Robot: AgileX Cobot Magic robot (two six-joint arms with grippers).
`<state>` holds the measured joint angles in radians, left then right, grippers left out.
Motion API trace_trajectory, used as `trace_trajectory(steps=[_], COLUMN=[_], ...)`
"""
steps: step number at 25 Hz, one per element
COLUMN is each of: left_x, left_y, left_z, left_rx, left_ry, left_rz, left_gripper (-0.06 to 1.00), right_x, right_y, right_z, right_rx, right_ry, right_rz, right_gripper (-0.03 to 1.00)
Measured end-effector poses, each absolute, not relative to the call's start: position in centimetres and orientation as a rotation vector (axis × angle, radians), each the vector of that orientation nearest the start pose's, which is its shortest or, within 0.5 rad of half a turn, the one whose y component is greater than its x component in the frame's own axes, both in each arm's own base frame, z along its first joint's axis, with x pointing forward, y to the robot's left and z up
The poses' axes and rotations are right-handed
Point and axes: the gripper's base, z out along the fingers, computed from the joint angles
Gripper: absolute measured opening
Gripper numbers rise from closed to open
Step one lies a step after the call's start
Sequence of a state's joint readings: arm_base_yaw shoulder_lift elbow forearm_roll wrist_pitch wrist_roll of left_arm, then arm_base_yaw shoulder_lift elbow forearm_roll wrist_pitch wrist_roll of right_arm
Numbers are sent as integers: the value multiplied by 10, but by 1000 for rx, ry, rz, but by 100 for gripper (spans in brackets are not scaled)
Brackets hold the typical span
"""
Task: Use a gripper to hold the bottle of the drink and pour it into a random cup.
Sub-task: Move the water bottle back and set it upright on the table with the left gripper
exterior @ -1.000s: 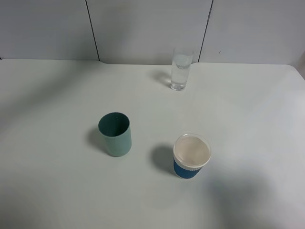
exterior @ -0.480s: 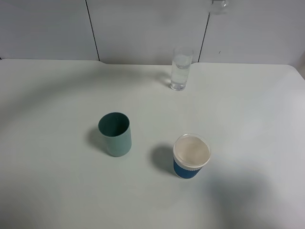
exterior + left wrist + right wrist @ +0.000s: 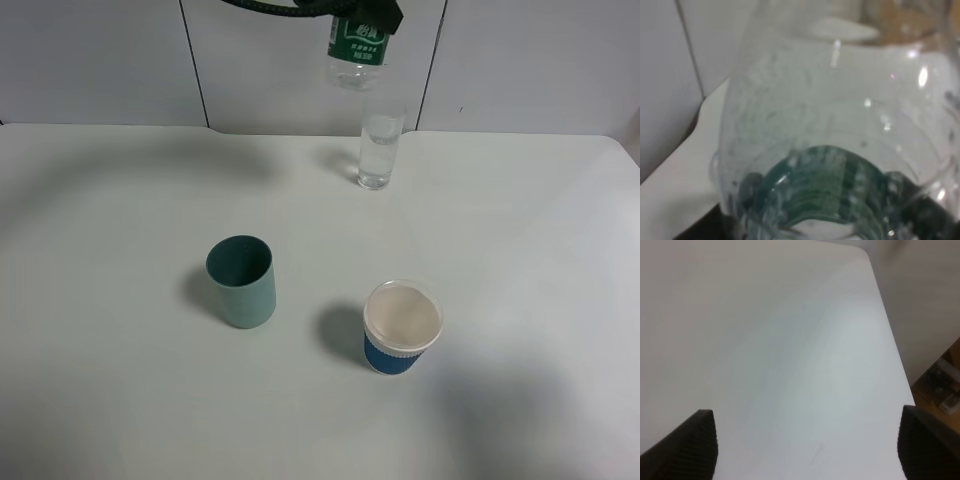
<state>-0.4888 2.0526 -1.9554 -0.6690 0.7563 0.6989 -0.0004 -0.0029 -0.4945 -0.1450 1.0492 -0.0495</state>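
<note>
The bottle of the drink point(image 3: 357, 45), clear with a dark green label, hangs in the air at the top of the exterior view. My left gripper point(image 3: 365, 14) is shut on it at the frame's upper edge. The bottle's clear lower end sits just above and slightly left of the rim of the cup point(image 3: 380, 145), a tall clear glass holding some clear liquid, standing at the table's far side. In the left wrist view the bottle point(image 3: 840, 150) fills nearly the whole picture. My right gripper point(image 3: 807, 450) is open over bare table, out of the exterior view.
A teal plastic cup point(image 3: 242, 280) stands left of centre and a blue-sleeved white paper cup point(image 3: 402, 325) stands right of centre, both nearer than the glass. The white table point(image 3: 520, 240) ends at a grey panelled wall. The table's right edge point(image 3: 890, 335) shows in the right wrist view.
The bottle and my left gripper have come into the top of the exterior view, moving left and down to above the glass. The three cups have not moved.
</note>
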Motion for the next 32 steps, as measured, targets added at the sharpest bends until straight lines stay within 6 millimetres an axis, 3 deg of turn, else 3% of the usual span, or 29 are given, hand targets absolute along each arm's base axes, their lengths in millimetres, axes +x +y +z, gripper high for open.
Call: trace_trajectory(steps=[7,19,26,32], left_x=[419,434,434,412], left_y=[-231,-211,-203,-179], left_z=[326,327,293,270], left_rx=[972,915,799,648], left_ry=[2027,1997,2020,1991], left_rz=[-599,-463,-380,-241], left_gripper=[50,50,50,50], right_x=[-5,-5,-5,-5], right_y=[-11,-11,-11,-11], right_z=[277,277,277,277], right_rx=[-44,-44,-44,-44], right_ry=[2033,2033,2033,2033], right_rz=[-205,-205,-205,-205], right_gripper=[74,74,74,74])
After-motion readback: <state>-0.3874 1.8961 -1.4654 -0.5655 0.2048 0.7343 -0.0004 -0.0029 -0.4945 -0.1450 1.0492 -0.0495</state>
